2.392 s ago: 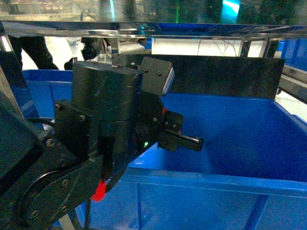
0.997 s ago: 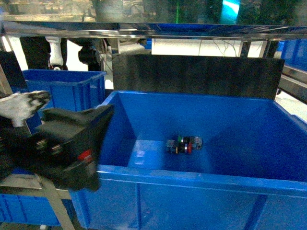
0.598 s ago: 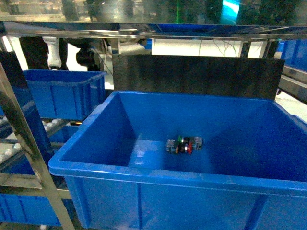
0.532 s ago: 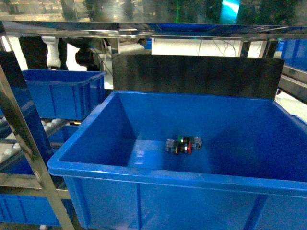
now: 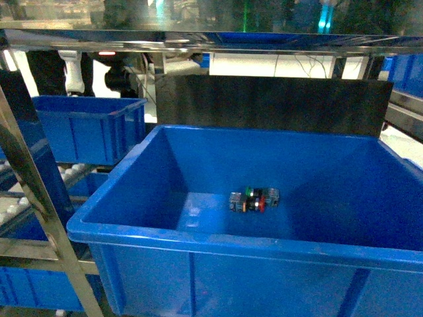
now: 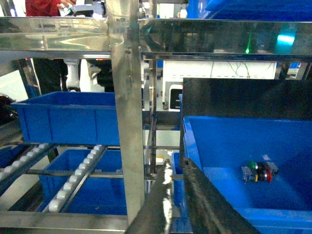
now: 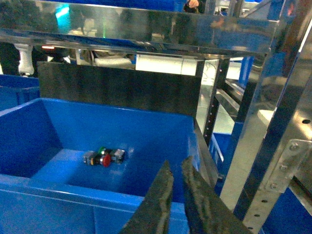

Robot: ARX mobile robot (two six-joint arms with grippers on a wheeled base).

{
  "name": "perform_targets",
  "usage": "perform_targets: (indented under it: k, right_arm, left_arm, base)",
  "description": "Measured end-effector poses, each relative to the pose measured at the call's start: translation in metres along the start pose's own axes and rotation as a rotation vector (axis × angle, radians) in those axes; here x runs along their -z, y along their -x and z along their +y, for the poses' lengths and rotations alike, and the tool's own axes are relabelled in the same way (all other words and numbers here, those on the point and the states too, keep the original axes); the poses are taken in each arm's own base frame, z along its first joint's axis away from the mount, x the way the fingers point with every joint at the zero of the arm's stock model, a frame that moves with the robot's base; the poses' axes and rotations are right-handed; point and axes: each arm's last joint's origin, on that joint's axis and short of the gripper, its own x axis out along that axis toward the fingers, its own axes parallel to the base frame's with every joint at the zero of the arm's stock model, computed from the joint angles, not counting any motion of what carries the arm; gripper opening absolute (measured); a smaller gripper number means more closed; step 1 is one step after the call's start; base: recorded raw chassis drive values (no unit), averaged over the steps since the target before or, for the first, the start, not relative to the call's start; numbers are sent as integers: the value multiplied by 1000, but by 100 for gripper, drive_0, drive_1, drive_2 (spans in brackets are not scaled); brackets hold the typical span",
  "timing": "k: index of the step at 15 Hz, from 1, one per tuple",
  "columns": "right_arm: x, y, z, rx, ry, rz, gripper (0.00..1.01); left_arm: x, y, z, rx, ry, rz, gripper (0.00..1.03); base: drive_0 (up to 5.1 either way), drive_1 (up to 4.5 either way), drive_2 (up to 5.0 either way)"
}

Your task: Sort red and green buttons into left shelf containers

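Buttons (image 5: 253,199) lie mid-floor, apart from bin (image 5: 218,235) walls.

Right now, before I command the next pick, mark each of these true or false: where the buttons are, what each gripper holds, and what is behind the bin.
1. The buttons lie on the floor of the big blue bin. True.
2. The left gripper holds a button. False: nothing sits between its fingers, which are nearly closed.
3. The right gripper is inside the bin. False: it hangs over the bin's near rim.
4. A dark panel stands behind the bin. True.
5. A smaller blue bin sits farther left. True.
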Motion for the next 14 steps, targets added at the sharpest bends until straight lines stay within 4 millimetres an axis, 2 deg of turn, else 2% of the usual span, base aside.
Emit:
perform_targets:
  k: [1, 2, 10, 12, 13, 14]
  right_arm:
    - [0, 0, -2, 30, -1, 4, 2]
    - [0, 0, -1, 29, -1, 4, 2]
    - [0, 0, -1, 29, -1, 4, 2]
    - [0, 0, -1, 29, -1, 4, 2]
    - [0, 0, -1, 29, -1, 4, 2]
    - [0, 0, -1, 29, -1, 3, 2]
  left_arm:
    - [2, 4, 8, 12, -3, -6, 2]
    - [4, 5, 14, -22, -1, -5, 2]
    - [8, 15, 12, 5, -2, -26, 2]
    - [15, 22, 12, 6, -2, 37, 2]
    - [10, 26, 12, 5, -2, -27, 2]
    - [12, 25, 12, 1, -2, -8, 2]
  base:
    - [0, 0, 0]
    - [0, 0, 0]
    - [0, 0, 0]
    - [0, 0, 0]
    - [0, 0, 0]
    - [0, 0, 0]
